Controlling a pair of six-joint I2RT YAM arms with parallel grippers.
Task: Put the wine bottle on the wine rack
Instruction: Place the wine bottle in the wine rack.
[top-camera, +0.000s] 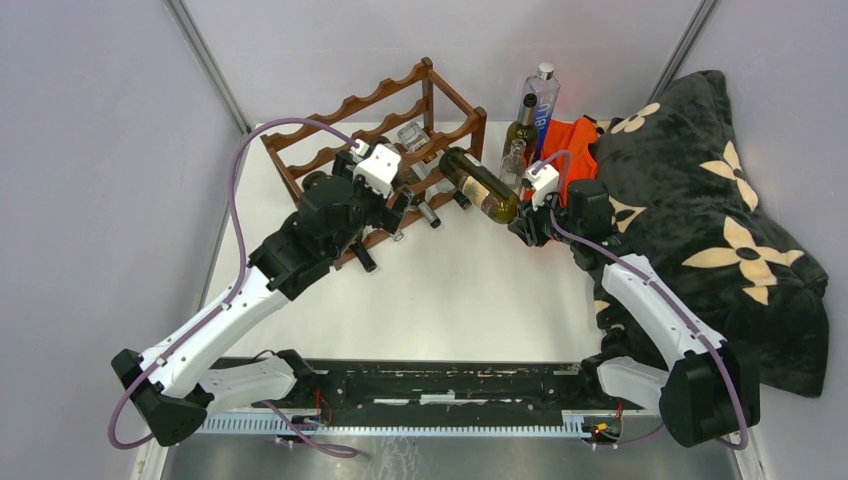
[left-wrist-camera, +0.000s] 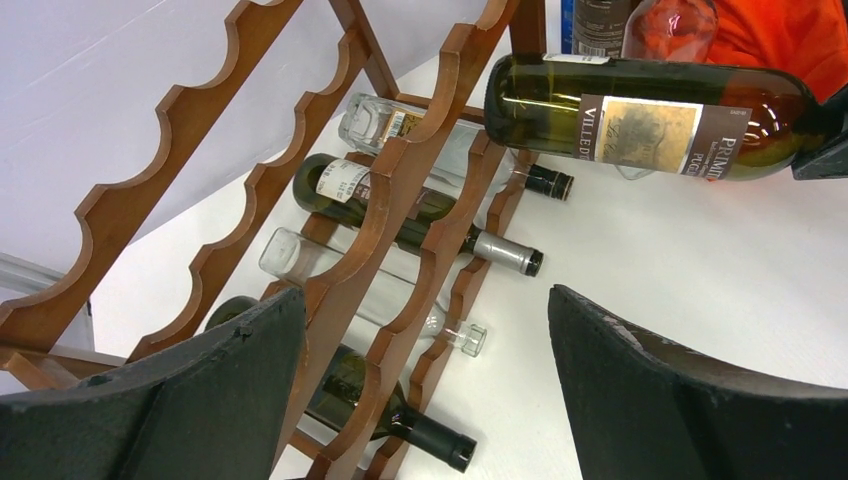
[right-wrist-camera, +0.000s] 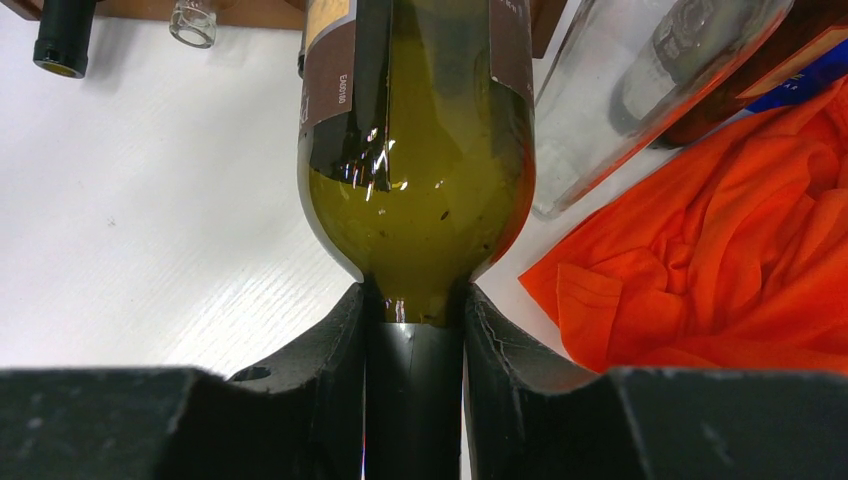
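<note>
The reddish-brown wooden wine rack (top-camera: 400, 100) stands at the back of the white table, with several bottles lying in its bottom tier (left-wrist-camera: 420, 225). My right gripper (top-camera: 527, 222) is shut on the neck of a green wine bottle (top-camera: 482, 185) with a brown label. It holds the bottle level above the table, base toward the rack's right end. The right wrist view shows its neck (right-wrist-camera: 413, 350) clamped between my fingers. The bottle also shows in the left wrist view (left-wrist-camera: 650, 115). My left gripper (top-camera: 403, 212) is open and empty beside the rack's front rails (left-wrist-camera: 385, 250).
Several upright bottles, a dark one (top-camera: 520, 125), a tall clear one (top-camera: 541, 100) and a small clear one (top-camera: 513, 160), stand right of the rack. An orange cloth (top-camera: 578, 150) and a black flowered blanket (top-camera: 710, 200) lie at the right. Bottle necks stick out of the rack's front (left-wrist-camera: 440, 440).
</note>
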